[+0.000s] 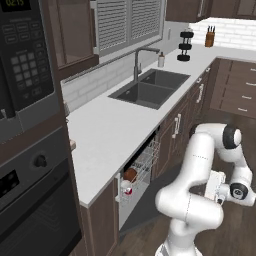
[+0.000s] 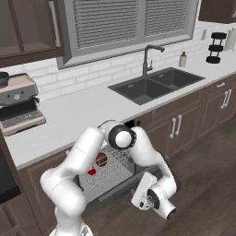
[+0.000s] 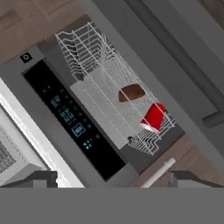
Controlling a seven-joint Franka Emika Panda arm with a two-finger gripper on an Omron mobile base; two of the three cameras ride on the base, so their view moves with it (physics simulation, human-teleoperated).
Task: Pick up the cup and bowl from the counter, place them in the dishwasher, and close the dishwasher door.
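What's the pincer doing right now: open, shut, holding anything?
Pincer: open, holding nothing; cup and bowl lie in the dishwasher rack.

The red cup (image 3: 154,117) is lying tipped in the dishwasher's white wire rack (image 3: 94,52). The reddish-brown bowl (image 3: 131,92) is sitting just beside it. The dishwasher door (image 3: 74,124) is hanging open.

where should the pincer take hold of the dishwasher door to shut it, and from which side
Probably the free top edge of the flat dark dishwasher door, by the long bar handle, from underneath. The door lies folded down and open below the white wire rack, which already holds the small red tapered cup and the reddish-brown shallow bowl. The open pincer hangs low beside that edge.
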